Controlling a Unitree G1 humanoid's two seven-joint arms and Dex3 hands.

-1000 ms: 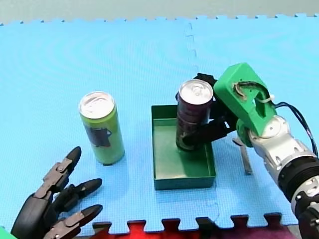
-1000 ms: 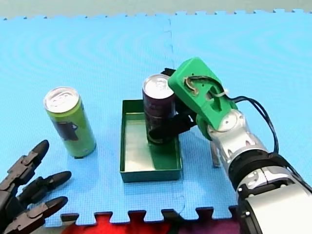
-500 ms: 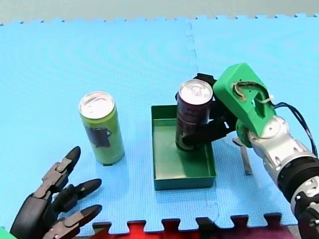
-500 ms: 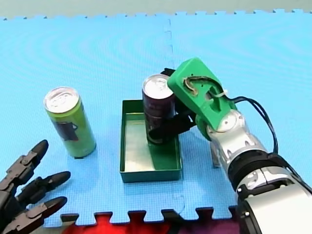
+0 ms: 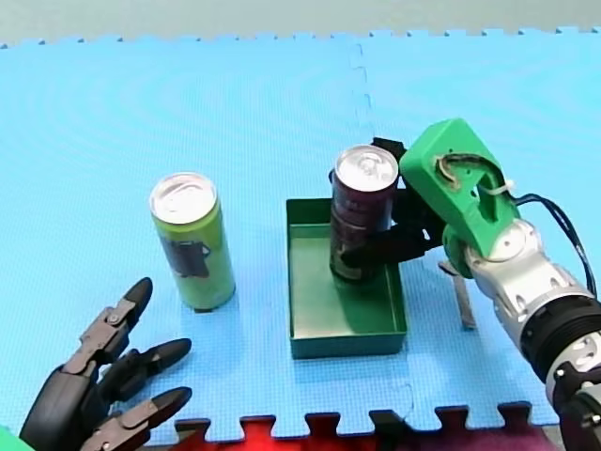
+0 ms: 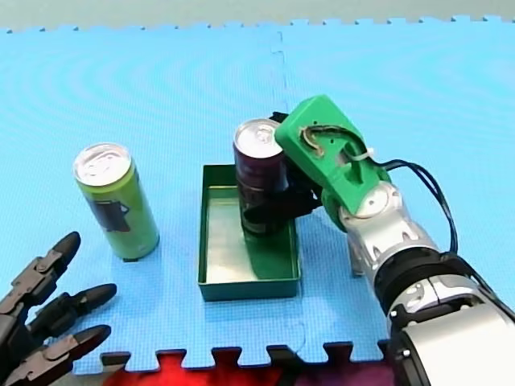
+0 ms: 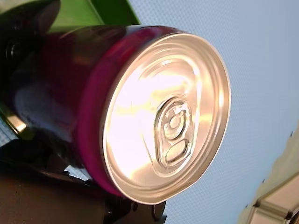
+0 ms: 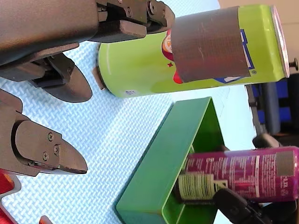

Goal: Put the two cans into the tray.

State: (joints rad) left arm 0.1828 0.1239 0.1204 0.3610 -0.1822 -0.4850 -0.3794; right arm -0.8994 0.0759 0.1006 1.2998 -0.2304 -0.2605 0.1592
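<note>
Compared with a second ago, the purple can (image 5: 360, 225) is held slightly more upright. It is clamped by the right hand (image 5: 392, 242), with its lower end inside the green tray (image 5: 347, 344). Its pull tab (image 7: 173, 135) is shown close up in the first wrist view, and its foot behind the tray wall in the second. Two cans and one tray are counted. The green can (image 5: 194, 246) is seen standing on the blue mat (image 5: 141, 113), left of the tray. The left hand (image 5: 108, 381), holding nothing, is seen at the mat's near left corner.
</note>
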